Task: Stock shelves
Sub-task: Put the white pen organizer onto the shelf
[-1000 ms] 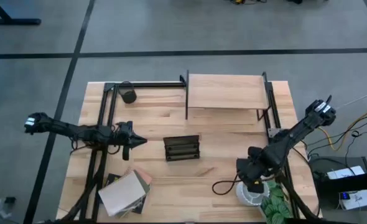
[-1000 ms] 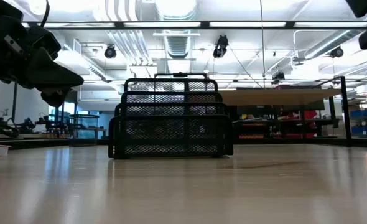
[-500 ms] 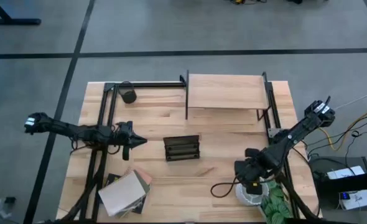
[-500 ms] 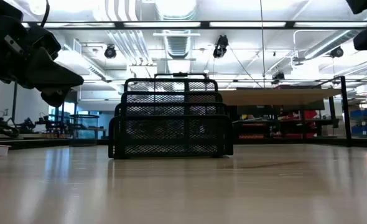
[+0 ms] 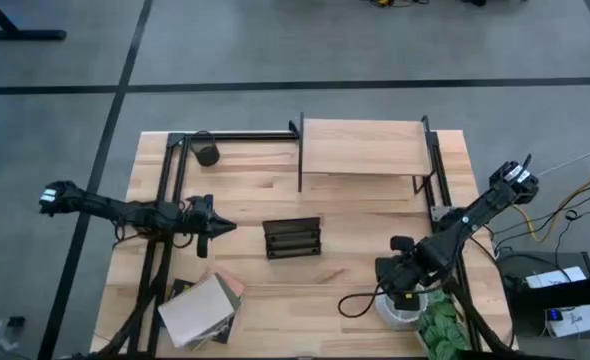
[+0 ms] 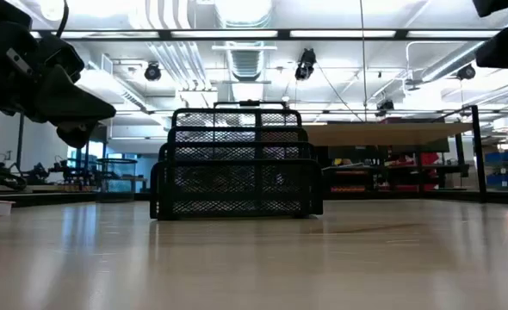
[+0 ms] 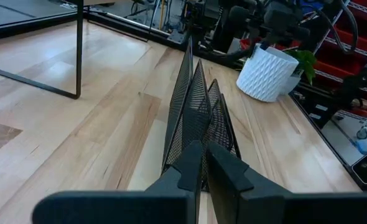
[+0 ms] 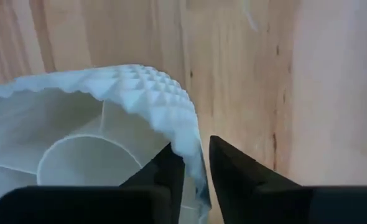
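The small shelf unit of thin black metal frame with a pale wooden board (image 5: 363, 148) stands at the far edge of the light-wood worktop (image 5: 355, 270), nothing on it. Near the front right corner, the right tool (image 8: 196, 163) is clenched on the rim of a white faceted plant pot (image 8: 109, 134) — one finger inside, one outside. The left tool (image 7: 202, 163) hangs clenched and empty, just beside the black wire-mesh rack (image 5: 292, 238) at mid-worktop.
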Tool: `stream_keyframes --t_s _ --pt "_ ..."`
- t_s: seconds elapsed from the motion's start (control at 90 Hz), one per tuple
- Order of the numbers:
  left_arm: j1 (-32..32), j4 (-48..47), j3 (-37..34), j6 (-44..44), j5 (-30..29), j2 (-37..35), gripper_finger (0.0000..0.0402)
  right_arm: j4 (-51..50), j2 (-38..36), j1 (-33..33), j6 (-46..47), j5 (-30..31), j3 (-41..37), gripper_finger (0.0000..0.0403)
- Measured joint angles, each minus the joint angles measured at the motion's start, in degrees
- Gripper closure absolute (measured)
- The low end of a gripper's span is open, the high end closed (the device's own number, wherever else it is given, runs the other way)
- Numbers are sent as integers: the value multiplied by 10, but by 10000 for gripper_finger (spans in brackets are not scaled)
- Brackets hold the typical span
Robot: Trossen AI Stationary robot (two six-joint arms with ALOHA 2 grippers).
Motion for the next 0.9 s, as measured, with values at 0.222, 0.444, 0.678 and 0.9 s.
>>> stream_keyframes --t_s 0.222,0.444,0.678,0.9 --pt "0 0 0 0 0 0 395 0 0 -17 -26 13 0 389" --pt "0 0 0 0 0 0 395 -1 0 -47 -60 11 0 381" --pt "0 0 0 0 0 0 395 -1 0 -88 -108 25 0 375" --pt "0 0 0 0 0 0 395 -1 0 -141 -165 26 0 384"
